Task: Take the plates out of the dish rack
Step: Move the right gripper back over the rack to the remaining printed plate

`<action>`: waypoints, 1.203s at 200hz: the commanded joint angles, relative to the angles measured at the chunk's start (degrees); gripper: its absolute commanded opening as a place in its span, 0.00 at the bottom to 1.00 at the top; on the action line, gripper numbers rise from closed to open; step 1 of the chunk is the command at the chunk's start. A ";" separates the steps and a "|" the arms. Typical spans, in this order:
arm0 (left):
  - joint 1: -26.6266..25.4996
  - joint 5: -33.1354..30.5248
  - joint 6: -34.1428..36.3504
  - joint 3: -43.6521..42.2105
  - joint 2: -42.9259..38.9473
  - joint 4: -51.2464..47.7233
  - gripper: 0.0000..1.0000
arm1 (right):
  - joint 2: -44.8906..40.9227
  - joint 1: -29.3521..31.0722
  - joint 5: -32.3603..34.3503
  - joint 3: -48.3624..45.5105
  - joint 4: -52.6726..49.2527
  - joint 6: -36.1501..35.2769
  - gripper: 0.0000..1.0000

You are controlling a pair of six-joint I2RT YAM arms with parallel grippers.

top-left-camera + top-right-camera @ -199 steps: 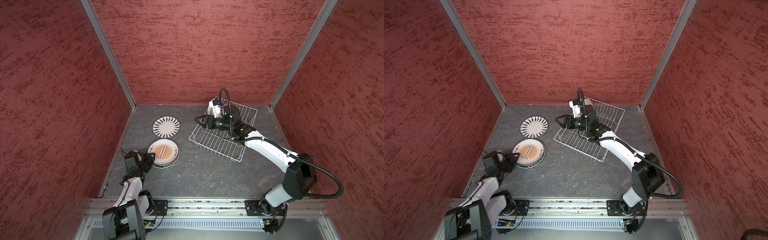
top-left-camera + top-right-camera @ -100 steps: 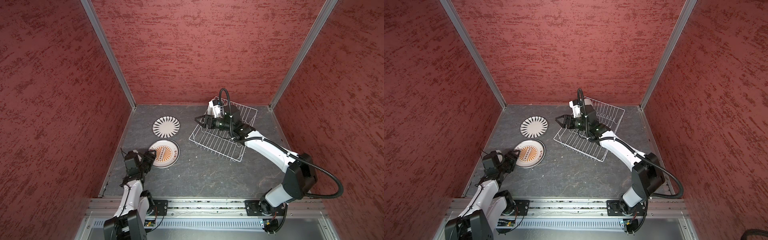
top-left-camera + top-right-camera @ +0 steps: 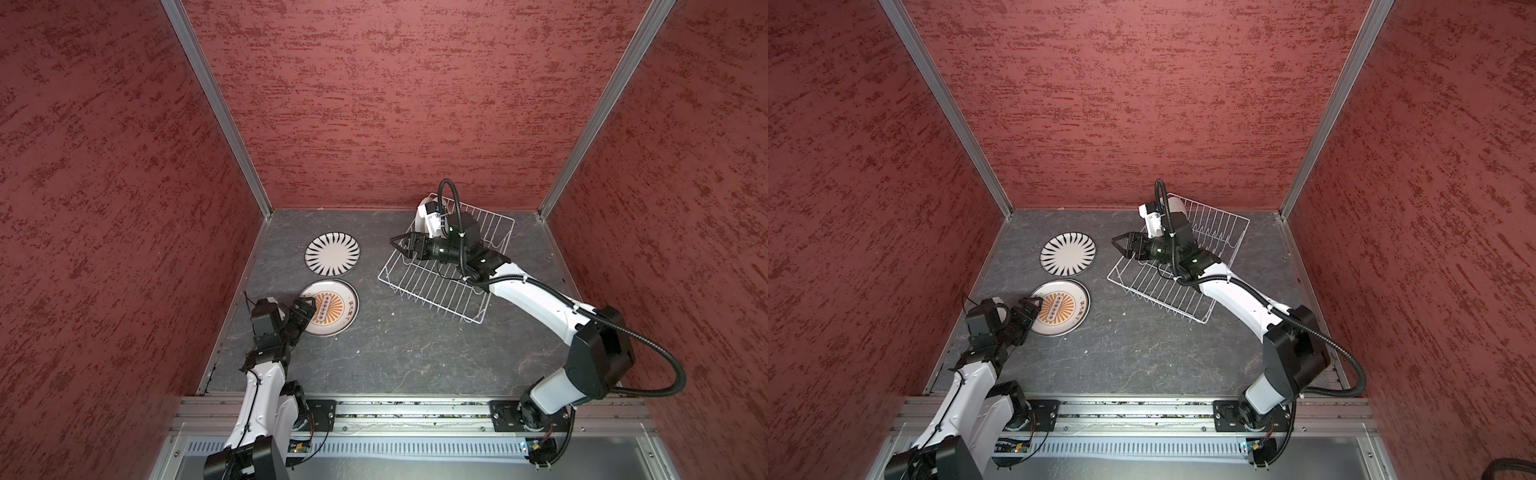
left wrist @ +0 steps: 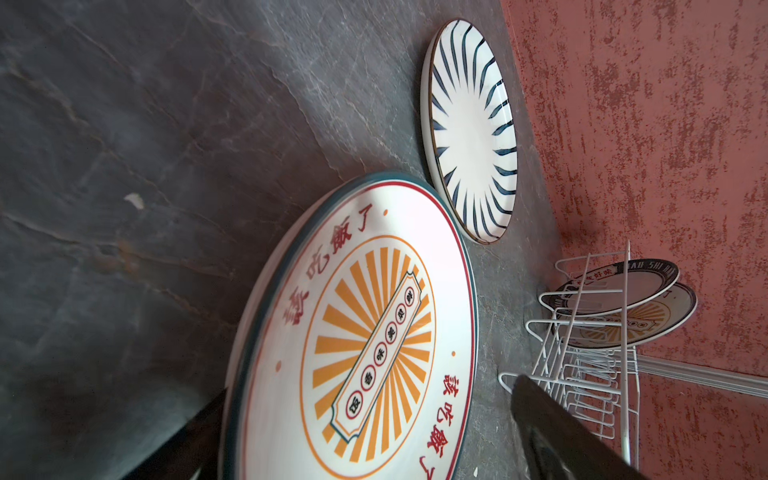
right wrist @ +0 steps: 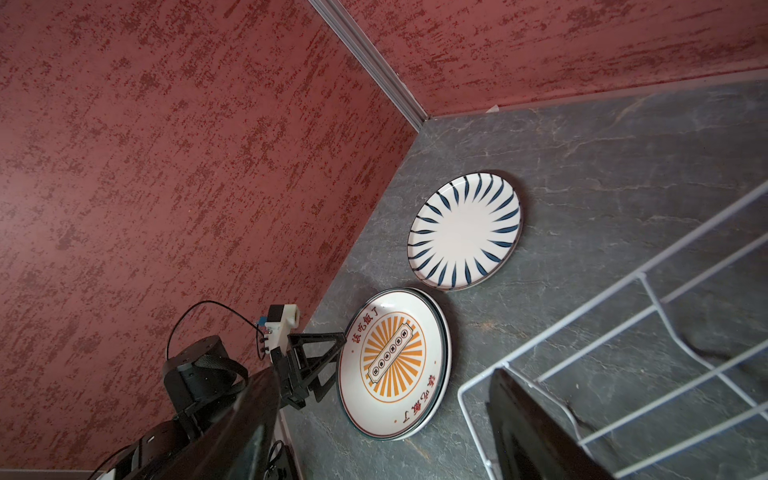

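1. In both top views the dish rack [image 3: 440,286] [image 3: 1167,286] sits skewed on the far right part of the counter [image 3: 395,357] [image 3: 1133,357]. The upright plates [image 3: 421,216] [image 3: 1177,207] stand at its far end, white back showing. The striped plate [image 3: 332,254] [image 3: 1068,254] lies flat near the counter's far-left corner. The sunburst plate [image 3: 334,307] [image 3: 1062,307] lies flat just in front of it, by the left edge. The left gripper [image 3: 303,313] [image 3: 1030,309] is at that plate's near-left rim, jaws spread. The right gripper [image 3: 400,246] [image 3: 1121,245] hangs over the rack's left corner, jaws apart and empty.
2. In the left wrist view the 2 fingers [image 4: 187,440] stand wide apart on either side of the sunburst plate [image 4: 365,332], released and not pinching it. Beyond lie the striped plate [image 4: 469,129] and the dish rack [image 4: 582,374] with 2 upright plates [image 4: 623,291] in it.
3. In the right wrist view the fingers [image 5: 528,432] are spread with nothing between them. A second rim shows under the sunburst plate [image 5: 395,361].
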 commanded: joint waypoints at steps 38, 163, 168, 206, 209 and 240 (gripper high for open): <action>-3.75 -12.43 1.82 1.31 -3.99 -9.81 0.99 | -3.77 -2.19 0.79 -1.71 -0.64 -1.78 0.80; -4.55 -10.66 1.23 1.96 -8.66 -12.84 0.99 | -4.69 -2.80 9.50 -0.63 -7.60 -3.47 0.80; -4.64 -10.55 1.51 2.49 -9.16 -13.22 0.99 | -4.34 -2.80 11.62 0.19 -9.49 -3.74 0.80; -6.04 -10.29 3.46 6.72 -11.65 -15.22 0.99 | -1.68 -2.80 26.36 4.59 -19.79 -5.52 0.79; -6.14 -10.04 3.60 7.00 -11.79 -15.24 0.99 | -1.56 -2.73 27.60 4.85 -20.39 -5.70 0.79; -6.72 -6.92 3.33 8.26 -11.37 -13.27 0.99 | 2.48 -2.20 42.97 10.00 -27.12 -7.64 0.79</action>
